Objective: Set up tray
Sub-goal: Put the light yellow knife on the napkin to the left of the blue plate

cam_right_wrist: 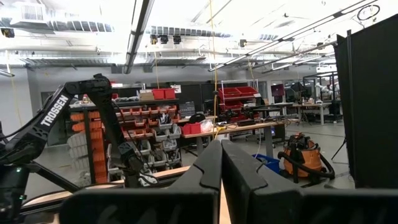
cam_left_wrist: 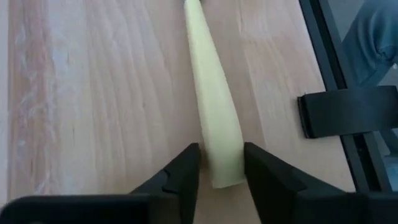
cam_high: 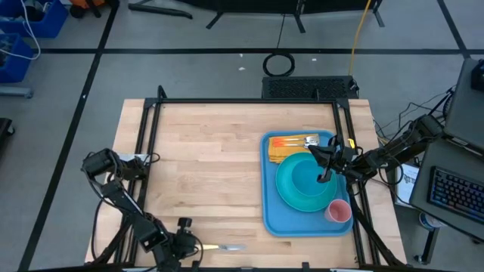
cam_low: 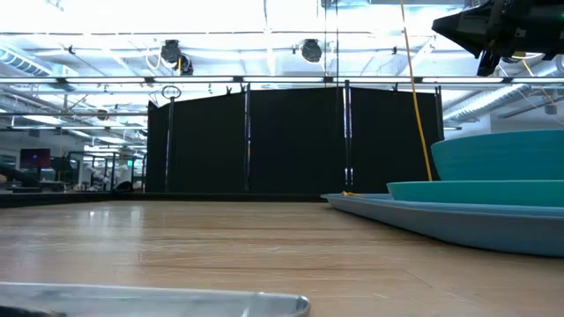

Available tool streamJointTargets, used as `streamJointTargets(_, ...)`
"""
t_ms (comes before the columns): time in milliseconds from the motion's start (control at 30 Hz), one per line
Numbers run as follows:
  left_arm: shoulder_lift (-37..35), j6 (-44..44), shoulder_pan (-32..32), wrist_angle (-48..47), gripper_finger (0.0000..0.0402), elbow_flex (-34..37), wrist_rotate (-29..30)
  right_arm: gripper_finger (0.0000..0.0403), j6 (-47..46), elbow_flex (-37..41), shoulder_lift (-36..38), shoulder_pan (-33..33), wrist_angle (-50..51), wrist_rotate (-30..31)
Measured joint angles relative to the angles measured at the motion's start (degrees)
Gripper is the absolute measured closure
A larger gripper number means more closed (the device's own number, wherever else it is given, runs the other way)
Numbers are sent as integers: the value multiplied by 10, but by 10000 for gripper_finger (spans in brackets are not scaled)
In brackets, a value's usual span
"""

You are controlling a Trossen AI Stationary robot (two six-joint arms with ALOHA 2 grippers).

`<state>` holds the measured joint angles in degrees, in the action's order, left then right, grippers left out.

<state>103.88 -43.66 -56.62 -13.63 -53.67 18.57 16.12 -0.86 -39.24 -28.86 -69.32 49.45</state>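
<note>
High view: the tray (cam_high: 268, 198) is being seen on the right half of the table (cam_high: 204, 166), carrying a turquoise plate (cam_high: 302, 189), a pink cup (cam_high: 339, 211) and a yellow napkin (cam_high: 283, 149). The right gripper (cam_high: 325, 175) is being held above the plate, jaws pressed together. At the near edge, the left gripper (cam_left_wrist: 221, 177) is being held with spread jaws flanking a knife's yellow handle (cam_left_wrist: 214, 118).

Two dark, jointed robot arms

Both arms are matte black with slim links and black cables; white "TROSSEN" lettering runs along the left arm (cam_right_wrist: 55, 112), and the fingers (cam_left_wrist: 180, 177) are flat black wedges.
</note>
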Motion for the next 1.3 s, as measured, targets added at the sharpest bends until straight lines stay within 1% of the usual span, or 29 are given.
streamJointTargets(133, -1, 0, 5, -1, 321, 0, -1, 403, 0, 0, 0, 0, 0, 0)
streamJointTargets(167, -1, 1, 6, 0, 324, 0, -1, 403, 0, 0, 0, 0, 0, 0)
streamJointTargets(433, -1, 14, 6, -1, 324, 0, 8, 403, 0, 0, 0, 0, 0, 0)
streamJointTargets(600, -9, 30, 12, -21, 324, 0, 50, 403, 0, 0, 0, 0, 0, 0)
streamJointTargets(700, -29, 35, 23, -58, 324, 0, 72, 403, 0, 0, 0, 0, 1, 0)
streamJointTargets(833, -63, 40, 49, -99, 324, 0, 100, 403, 0, 0, 0, 0, 4, 0)
streamJointTargets(1000, -106, 98, 86, -118, 324, 0, 103, 403, 0, 0, 0, 0, 8, 0)
streamJointTargets(1067, -124, 117, 106, -127, 324, 0, 117, 403, 0, 0, 0, 0, 9, 0)
streamJointTargets(1167, -149, 143, 141, -151, 324, 0, 134, 403, 0, 0, 0, 0, 11, 0)
streamJointTargets(1300, -184, 200, 203, -146, 324, 0, 123, 403, 0, 0, 0, 0, 10, 0)
